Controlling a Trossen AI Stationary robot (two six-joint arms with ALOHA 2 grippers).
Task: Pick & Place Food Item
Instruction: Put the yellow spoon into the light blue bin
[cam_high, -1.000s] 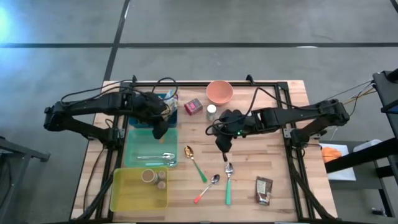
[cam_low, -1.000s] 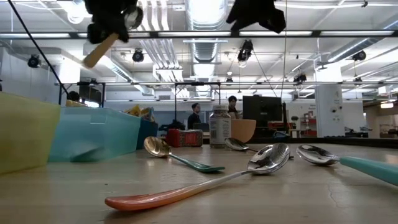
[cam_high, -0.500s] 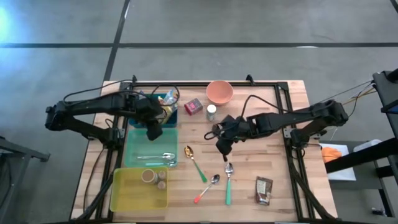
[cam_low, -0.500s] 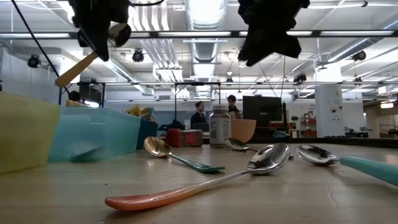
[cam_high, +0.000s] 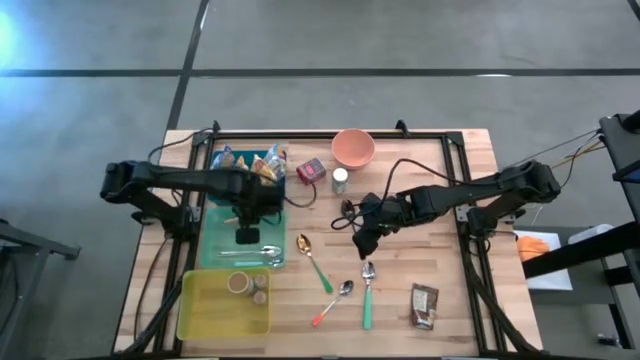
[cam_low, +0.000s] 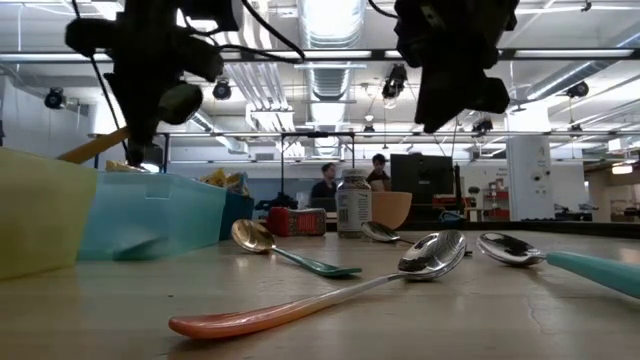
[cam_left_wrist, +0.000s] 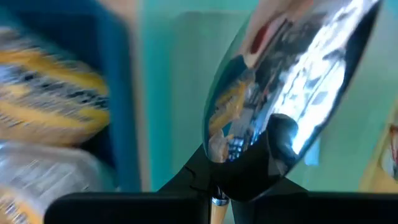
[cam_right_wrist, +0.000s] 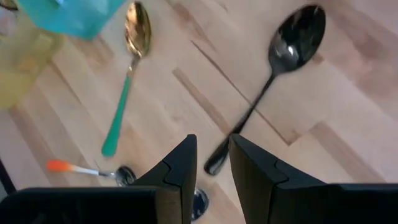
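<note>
Above the teal bin (cam_high: 225, 243), the left gripper (cam_high: 245, 235) clamps its fingers on a spoon (cam_left_wrist: 283, 81) — handle mostly hidden. Beside that bin, the right gripper (cam_high: 364, 243) hovers with fingers slightly parted, empty. No label reads — jar (cam_low: 353, 203) too small.

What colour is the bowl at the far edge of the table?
The bowl is salmon pink, an orangey pink. The high view shows it best.
</note>
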